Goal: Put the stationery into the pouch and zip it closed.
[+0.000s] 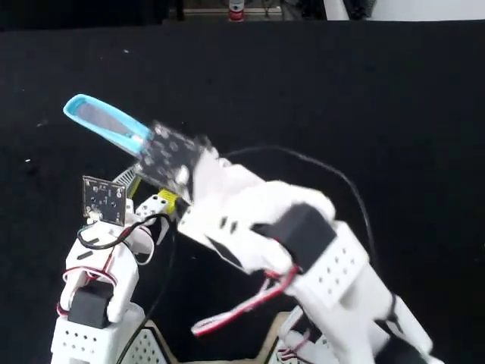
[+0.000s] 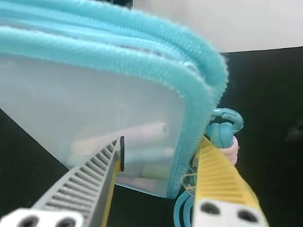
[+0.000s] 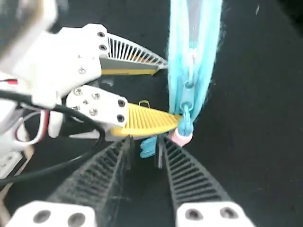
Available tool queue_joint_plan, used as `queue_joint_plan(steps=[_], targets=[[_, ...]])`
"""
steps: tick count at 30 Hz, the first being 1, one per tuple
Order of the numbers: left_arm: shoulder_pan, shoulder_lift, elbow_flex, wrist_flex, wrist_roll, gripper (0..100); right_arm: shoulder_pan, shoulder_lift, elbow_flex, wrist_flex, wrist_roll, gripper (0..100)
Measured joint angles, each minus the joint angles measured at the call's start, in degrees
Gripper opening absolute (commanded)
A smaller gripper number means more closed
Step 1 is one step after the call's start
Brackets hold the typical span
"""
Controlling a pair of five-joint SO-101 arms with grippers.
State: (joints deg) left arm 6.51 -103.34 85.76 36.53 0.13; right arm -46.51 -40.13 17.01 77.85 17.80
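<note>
The pouch (image 2: 104, 94) is translucent with a fuzzy blue zip edge, and pale stationery sticks (image 2: 137, 135) lie inside it. It stands on edge above the black table in the high view, pouch (image 1: 102, 120). My left gripper (image 2: 161, 146) is part open at the pouch's corner, with a grey finger and a yellow finger (image 2: 218, 175) both on the same side. From the right wrist view, the left gripper (image 3: 170, 92) is part open beside the pouch (image 3: 196, 42), near the zip slider (image 3: 188, 90). My right gripper (image 3: 144, 144) is slightly open and empty near the blue zipper pull (image 3: 148, 146), next to a pink charm (image 3: 177, 137).
The black table (image 1: 364, 98) stretches wide to the right and far side. The right arm's white body (image 1: 303, 243) crosses the middle front, and the left arm's base (image 1: 91, 318) stands at the front left. A dark cable (image 1: 333, 174) loops beside the right arm.
</note>
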Motion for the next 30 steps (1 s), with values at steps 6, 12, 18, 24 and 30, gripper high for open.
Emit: queue_joint_plan(steps=[6, 12, 18, 24, 30], targets=[[0.0, 0.0, 0.0, 0.0, 0.0, 24, 4.0, -11.4, 22.0, -19.9, 0.6, 7.8], [-0.1, 0.0, 0.0, 0.0, 0.0, 24, 5.5, -12.4, 30.3, -32.3, 0.5, 7.8], [-0.1, 0.5, 0.0, 0.2, -0.2, 24, 5.4, -12.9, 30.7, -33.5, -1.6, 11.0], [-0.1, 0.5, 0.0, 0.2, -0.2, 24, 5.3, -17.3, 30.7, -31.8, -1.8, 15.5], [-0.1, 0.5, 0.0, 0.2, -0.2, 24, 5.3, -16.4, 31.2, -32.3, -1.8, 15.5]])
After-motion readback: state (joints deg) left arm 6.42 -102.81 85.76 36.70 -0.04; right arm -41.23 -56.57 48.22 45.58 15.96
